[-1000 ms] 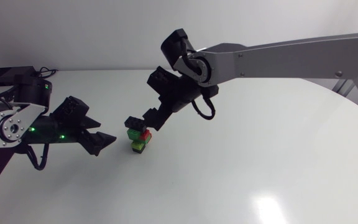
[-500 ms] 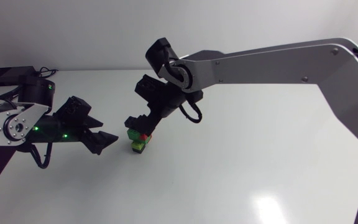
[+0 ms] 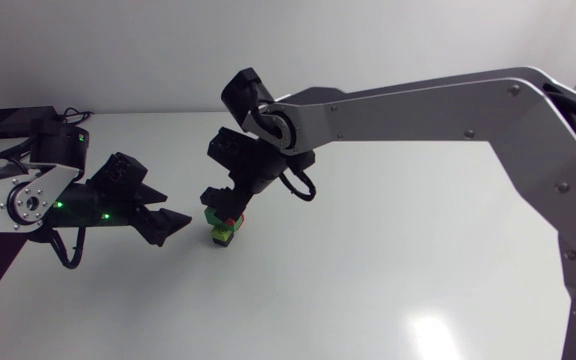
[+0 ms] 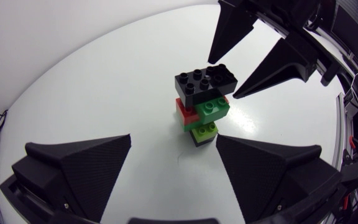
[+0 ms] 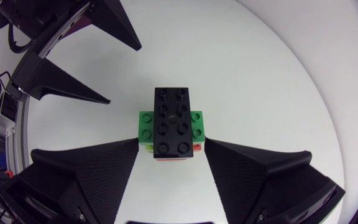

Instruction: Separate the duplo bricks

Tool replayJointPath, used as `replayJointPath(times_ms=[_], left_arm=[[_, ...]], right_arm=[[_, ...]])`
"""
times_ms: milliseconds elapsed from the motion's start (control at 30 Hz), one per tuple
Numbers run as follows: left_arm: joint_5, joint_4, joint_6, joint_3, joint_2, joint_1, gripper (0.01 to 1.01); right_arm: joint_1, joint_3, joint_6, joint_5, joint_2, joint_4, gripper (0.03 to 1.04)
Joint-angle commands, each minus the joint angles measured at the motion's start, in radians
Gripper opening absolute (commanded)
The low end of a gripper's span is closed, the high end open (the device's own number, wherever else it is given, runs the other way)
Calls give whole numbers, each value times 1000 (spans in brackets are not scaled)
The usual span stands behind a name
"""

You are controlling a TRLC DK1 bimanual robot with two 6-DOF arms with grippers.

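Left of the worktop's (image 3: 418, 250) middle stands the stack (image 3: 225, 228): a black brick (image 5: 172, 121) on top, then green (image 5: 145, 124), red (image 4: 183, 111), lime and black below. The right gripper (image 3: 223, 203) hovers over it, spread wide, fingers flanking the black brick with a gap each side. The left gripper (image 3: 171, 230) sits just left of the stack, wide open, tips pointing at it.
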Motion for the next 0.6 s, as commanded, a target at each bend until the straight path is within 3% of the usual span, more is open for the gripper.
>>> replayJointPath(times_ms=[0, 200, 367, 567], left_arm=[[14, 15, -10, 28, 18, -7, 954], [19, 15, -20, 27, 18, -10, 954], [19, 15, -24, 25, 16, -21, 954], [21, 17, -26, 16, 14, -32, 954]], right_arm=[[11, 23, -21, 10, 30, -11, 598], [18, 19, -27, 13, 31, -11, 397], [21, 15, -39, 13, 25, -11, 111], [26, 7, -37, 13, 22, -11, 107]])
